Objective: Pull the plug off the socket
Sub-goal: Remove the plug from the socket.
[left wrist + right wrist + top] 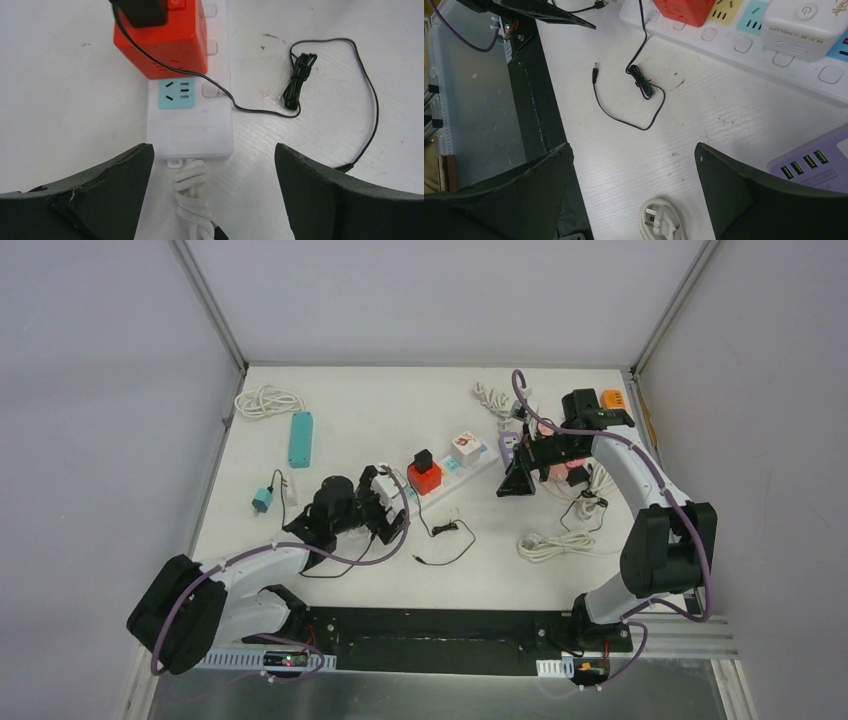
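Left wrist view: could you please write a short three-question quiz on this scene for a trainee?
1. True or false: the black plug sits in the red cube adapter.
2. The left gripper is: A open, B shut on the plug, C shut on a cable.
3. Fill in: the free socket face nearest the power strip's cable end is coloured ____.
Key: 1 true; 2 A; 3 teal.

One red cube (pixel 165 42), one black plug (pixel 140 12)
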{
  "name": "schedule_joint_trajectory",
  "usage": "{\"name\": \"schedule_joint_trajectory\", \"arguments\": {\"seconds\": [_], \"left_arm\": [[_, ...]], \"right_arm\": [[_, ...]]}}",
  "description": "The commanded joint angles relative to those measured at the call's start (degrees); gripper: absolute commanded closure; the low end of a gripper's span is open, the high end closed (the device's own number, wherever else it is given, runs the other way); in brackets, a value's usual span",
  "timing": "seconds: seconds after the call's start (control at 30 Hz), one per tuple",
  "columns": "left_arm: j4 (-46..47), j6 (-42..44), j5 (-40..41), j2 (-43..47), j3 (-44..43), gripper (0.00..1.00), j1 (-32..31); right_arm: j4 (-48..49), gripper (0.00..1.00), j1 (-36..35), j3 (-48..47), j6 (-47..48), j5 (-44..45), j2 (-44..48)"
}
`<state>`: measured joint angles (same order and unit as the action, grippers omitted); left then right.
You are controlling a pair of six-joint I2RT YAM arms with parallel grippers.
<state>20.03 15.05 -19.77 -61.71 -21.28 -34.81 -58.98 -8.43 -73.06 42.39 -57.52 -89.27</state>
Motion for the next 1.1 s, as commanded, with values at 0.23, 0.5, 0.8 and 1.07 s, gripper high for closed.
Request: {"name": "schedule_joint_trajectory", "arguments": {"seconds": [0.23,0.5,0.8,1.07], "left_arm": [[12.62,6.99,-2.82,-14.24,-2.46,0.06,0.26],[18.23,5.71,-1.33,-22.47,-3.52,0.06,0.53],[14.58,4.56,2.83,-20.32,-3.4,0.01,0.45],[4.87,2.19,4.27,-15.51,-7.03,0.01,0.44]], "right_arm": [[-0.28,0.05,0.16,-1.9,1.92,-1.74,0.14],[-0.33,0.05,0.26,-1.91,2.02,-1.28,0.25],[-0.36,0.05,0.3,-1.97,2.17,-0.96,-0.28],[-0.47,0.05,0.28,-1.93,2.17,-0.62,-0.46]]}}
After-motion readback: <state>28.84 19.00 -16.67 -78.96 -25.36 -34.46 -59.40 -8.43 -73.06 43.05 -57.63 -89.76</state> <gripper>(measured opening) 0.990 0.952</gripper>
